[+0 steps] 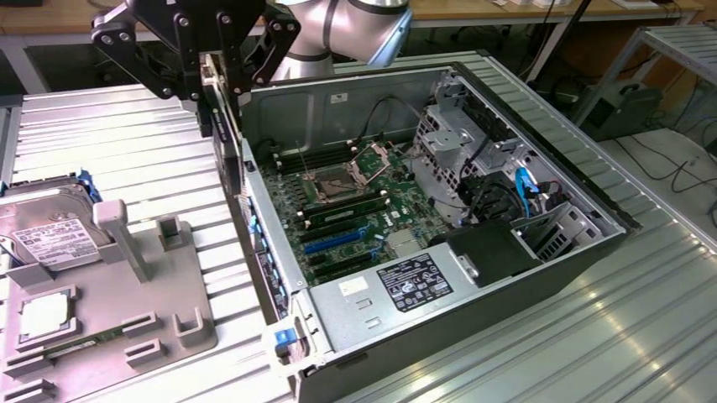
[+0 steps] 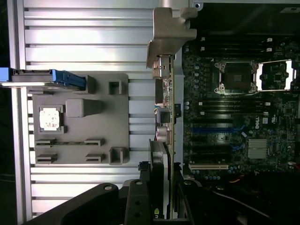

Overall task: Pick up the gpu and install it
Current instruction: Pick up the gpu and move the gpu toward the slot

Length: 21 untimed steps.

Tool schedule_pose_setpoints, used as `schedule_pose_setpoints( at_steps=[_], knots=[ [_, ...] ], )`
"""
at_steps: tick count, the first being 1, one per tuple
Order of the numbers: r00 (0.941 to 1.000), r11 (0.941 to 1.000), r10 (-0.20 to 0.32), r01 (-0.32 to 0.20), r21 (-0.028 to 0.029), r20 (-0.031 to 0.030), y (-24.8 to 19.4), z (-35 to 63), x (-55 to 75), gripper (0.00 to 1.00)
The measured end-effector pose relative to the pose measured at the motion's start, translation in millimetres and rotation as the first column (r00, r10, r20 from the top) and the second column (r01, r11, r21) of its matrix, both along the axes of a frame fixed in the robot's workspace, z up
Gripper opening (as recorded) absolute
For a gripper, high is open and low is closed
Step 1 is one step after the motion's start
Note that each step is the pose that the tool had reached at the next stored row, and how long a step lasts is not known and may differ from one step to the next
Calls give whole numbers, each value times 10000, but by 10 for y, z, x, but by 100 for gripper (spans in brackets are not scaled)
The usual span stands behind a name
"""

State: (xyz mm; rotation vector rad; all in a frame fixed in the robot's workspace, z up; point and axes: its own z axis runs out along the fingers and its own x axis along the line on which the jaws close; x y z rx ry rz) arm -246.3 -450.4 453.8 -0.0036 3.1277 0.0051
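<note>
the gpu [image 1: 211, 109] is pinched on edge by the gripper [image 1: 215, 80] and is held upright over the computer case [image 1: 583, 252] wall, at ten o'clock from the motherboard [image 1: 348, 210] in the exterior view. the carrying step is judged to be in hand; exact alignment with a slot seems required.

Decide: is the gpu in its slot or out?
Out. The gripper holds the gpu on edge in the air by the case rim, clear of the motherboard.
</note>
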Motion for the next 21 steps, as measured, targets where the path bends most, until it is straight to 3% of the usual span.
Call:
schedule_pose_setpoints(
  at_steps=[21],
  knots=[
    [10000, 10000, 0, 0, 0, -1, 0, -3, 149, 28]
  ],
)
